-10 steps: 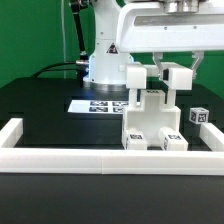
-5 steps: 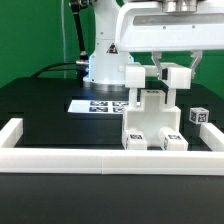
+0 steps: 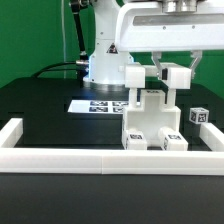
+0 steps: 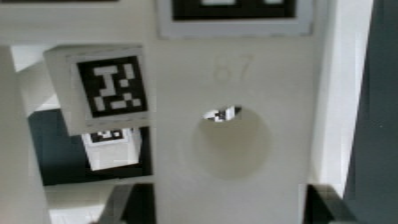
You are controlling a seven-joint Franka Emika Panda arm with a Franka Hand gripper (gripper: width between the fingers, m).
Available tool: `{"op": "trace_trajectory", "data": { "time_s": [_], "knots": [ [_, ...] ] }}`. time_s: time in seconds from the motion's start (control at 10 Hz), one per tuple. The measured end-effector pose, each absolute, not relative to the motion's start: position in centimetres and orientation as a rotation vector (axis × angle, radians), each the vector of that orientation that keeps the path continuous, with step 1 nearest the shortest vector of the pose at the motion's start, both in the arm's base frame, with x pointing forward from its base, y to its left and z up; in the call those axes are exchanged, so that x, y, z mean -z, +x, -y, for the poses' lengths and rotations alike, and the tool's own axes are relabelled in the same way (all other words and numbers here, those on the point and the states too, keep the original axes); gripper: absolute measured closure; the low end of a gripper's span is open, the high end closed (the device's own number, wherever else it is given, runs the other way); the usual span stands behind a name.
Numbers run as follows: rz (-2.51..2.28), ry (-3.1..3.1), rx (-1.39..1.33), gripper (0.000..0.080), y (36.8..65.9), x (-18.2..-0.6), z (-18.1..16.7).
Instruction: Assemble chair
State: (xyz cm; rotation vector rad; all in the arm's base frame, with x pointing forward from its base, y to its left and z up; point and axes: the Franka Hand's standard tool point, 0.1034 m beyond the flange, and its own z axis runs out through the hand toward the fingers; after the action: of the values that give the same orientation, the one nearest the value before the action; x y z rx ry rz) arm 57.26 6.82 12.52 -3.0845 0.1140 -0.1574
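Observation:
The partly joined white chair stands upright against the front border frame, with tagged blocks at its foot. My gripper hangs over its exterior-view right side. The fingers close around a white upright chair piece at the top of the assembly. In the wrist view this piece fills the gap between my dark fingertips, and the gripper looks shut on it. Another tagged chair part sits beside it. A second post top rises on the other side.
A small loose white tagged cube lies at the exterior view's right of the chair. The marker board lies behind it. The low white border frame runs along the front and both sides. The arm's base stands at the back.

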Motion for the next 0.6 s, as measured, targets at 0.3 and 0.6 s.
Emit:
{"op": "trace_trajectory", "data": {
  "time_s": [0.3, 0.6],
  "knots": [
    [-0.166, -3.077, 0.146, 0.0509, 56.4, -12.7, -6.8],
    [-0.156, -3.079, 0.18, 0.0509, 56.3, -12.5, -7.0]
  ]
}}
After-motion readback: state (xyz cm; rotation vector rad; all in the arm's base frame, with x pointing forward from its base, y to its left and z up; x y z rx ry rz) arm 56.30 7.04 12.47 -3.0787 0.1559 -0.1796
